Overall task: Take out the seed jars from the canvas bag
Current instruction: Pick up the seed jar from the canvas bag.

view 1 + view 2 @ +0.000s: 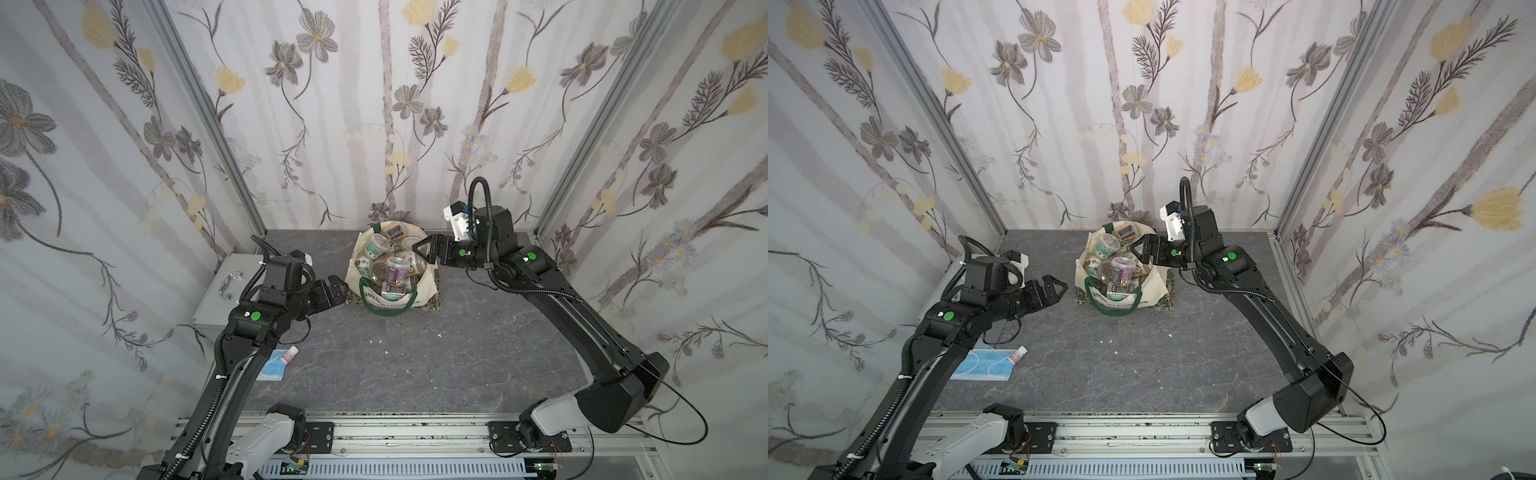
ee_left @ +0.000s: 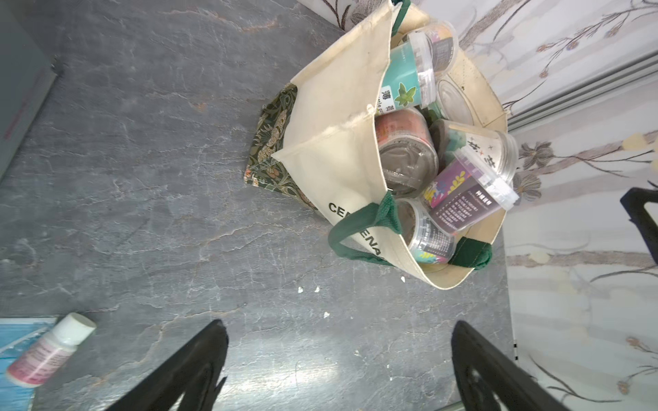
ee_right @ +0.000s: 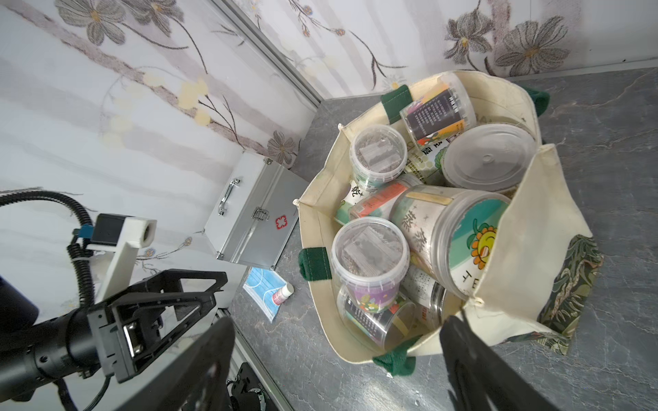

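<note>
Right gripper (image 3: 338, 322) fingers apart, nothing betw. them, tips over rim of canvas bag (image 3: 534, 231). Seed jars (image 3: 370, 252) piled inside, lower ones half buried, count unclear. Left gripper (image 1: 338, 288) also apart, empty, near bag w/o touching. Lettering partly behind green handle (image 2: 359, 227).

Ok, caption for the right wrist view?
Right gripper, fingers apart, at the canvas bag full of seed jars.
</note>
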Available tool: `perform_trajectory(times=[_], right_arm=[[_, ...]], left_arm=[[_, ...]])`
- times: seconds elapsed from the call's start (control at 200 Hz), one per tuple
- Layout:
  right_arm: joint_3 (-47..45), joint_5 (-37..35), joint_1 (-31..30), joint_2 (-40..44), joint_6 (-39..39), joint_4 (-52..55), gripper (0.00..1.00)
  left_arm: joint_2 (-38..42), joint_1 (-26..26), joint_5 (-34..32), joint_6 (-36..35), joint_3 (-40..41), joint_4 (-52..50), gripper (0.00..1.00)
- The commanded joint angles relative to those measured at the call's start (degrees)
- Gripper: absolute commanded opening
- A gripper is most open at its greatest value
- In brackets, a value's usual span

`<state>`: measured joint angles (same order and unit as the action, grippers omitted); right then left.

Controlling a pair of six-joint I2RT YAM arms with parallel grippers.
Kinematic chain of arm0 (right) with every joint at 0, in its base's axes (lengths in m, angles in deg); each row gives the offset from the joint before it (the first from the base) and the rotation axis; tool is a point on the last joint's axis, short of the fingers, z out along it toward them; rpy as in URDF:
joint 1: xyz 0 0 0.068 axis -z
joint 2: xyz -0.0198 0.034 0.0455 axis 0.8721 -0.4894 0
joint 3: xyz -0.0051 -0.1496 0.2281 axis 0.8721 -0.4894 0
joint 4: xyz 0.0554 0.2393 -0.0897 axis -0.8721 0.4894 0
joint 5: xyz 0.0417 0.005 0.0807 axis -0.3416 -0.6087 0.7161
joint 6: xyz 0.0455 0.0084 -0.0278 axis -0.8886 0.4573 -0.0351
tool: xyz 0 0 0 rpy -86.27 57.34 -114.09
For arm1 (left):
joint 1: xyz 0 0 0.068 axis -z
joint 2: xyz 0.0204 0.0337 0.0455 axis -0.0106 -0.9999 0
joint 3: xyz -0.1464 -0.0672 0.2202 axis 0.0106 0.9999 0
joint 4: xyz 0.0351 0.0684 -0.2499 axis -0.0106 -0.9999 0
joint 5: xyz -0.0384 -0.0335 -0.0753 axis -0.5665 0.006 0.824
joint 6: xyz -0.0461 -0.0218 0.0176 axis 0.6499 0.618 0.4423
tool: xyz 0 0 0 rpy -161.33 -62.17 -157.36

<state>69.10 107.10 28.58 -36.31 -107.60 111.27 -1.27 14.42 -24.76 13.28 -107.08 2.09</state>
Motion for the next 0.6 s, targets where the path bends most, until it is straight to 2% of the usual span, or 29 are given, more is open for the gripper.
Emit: perform_trajectory(times=[0.0, 0.125, 0.35, 0.594], right_arm=[[4.8, 0.9, -1.0, -3.9, 1.3, 5.8, 0.9], [10.7, 1.0, -1.9, -9.0, 1.6, 10.1, 0.89], [16.3, 0.8, -3.3, -15.0, 1.4, 14.5, 0.88], [21.5, -0.9, -4.2, -20.4, 1.6, 18.6, 0.87]], left_arm=[[-0.7, 0.0, -4.2, -7.7, -1.0, -5.0, 1.0], [-1.2, 0.0, -6.9, -11.5, 0.7, -5.7, 1.0], [1.9, 0.0, -7.8, -10.9, 8.3, -0.3, 1.0], [5.2, 0.0, -10.8, -9.4, 11.2, 0.9, 1.0]])
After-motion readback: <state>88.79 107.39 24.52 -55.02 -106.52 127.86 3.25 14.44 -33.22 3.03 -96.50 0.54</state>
